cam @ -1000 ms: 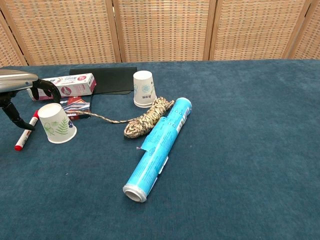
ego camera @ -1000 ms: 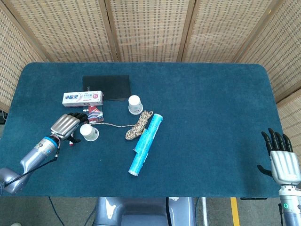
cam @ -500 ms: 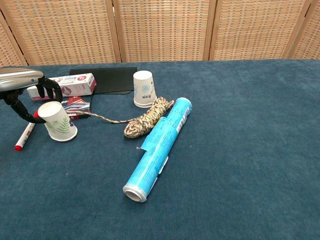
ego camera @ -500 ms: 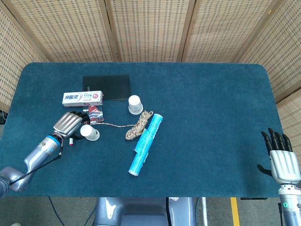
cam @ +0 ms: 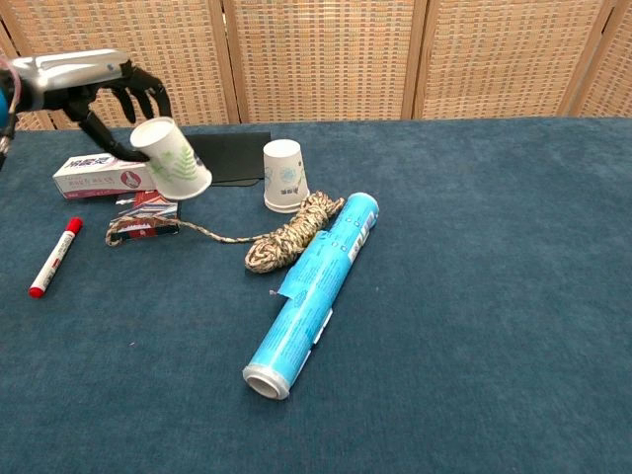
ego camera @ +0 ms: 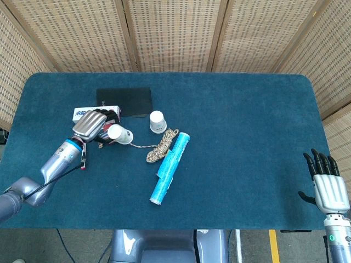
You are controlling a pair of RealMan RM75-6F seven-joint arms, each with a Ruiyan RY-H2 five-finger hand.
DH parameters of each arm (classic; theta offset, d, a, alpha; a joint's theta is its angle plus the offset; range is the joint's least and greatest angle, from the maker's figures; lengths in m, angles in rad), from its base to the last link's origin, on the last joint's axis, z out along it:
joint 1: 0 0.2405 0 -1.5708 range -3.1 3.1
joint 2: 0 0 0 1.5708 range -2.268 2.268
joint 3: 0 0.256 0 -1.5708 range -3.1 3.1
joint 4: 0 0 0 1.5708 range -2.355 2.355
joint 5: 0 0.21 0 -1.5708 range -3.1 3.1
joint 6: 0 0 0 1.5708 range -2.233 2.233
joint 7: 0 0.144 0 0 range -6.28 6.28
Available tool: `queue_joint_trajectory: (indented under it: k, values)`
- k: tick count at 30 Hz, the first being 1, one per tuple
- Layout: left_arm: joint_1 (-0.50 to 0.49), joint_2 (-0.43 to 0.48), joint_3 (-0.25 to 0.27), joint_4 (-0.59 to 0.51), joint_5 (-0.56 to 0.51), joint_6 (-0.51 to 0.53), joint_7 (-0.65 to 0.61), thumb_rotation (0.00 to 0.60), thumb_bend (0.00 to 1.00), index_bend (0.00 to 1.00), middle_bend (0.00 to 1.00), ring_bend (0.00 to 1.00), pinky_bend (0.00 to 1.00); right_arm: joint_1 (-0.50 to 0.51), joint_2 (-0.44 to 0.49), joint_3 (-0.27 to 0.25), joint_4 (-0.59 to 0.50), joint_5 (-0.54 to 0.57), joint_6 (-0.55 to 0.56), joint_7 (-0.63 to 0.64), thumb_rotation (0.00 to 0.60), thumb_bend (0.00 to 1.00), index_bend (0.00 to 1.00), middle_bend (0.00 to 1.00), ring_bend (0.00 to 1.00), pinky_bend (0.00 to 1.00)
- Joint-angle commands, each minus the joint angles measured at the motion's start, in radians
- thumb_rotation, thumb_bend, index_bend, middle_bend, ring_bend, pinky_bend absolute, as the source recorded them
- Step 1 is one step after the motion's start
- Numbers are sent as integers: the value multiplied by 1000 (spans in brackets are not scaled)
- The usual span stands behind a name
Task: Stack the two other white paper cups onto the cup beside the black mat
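Note:
My left hand (ego camera: 92,124) (cam: 109,87) holds a white paper cup with a green leaf print (ego camera: 120,134) (cam: 174,162), lifted off the table and tilted, mouth down and to the right. A second white cup (ego camera: 157,121) (cam: 284,176) stands upside down beside the black mat (ego camera: 126,100) (cam: 222,155), to the right of the held cup. I see only these two cups. My right hand (ego camera: 329,186) hangs at the table's near right edge, fingers apart, holding nothing.
A toothpaste box (ego camera: 82,113) (cam: 97,175) lies under my left hand. A small red-patterned packet (cam: 148,210), a coil of rope (ego camera: 162,145) (cam: 291,232), a blue roll (ego camera: 169,167) (cam: 316,288) and a red marker (cam: 54,257) lie near the cups.
My left hand closed on the leaf-print cup, lifted it off the table and carried it up and right, toward the cup beside the mat. The right hand stayed put.

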Motion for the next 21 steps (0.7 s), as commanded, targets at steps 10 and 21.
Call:
queue_joint_trajectory:
  k: [10, 21]
  values:
    - [-248, -140, -178, 95, -350, -234, 320, 600, 272, 492, 345, 323, 339, 9, 3, 19, 21, 46, -29, 24, 600, 0, 0, 0, 0, 0]
    - [-325, -202, -193, 162, -579, -256, 481, 600, 267, 491, 345, 323, 338, 5, 10, 24, 28, 56, -26, 43, 600, 0, 0, 0, 0, 0]
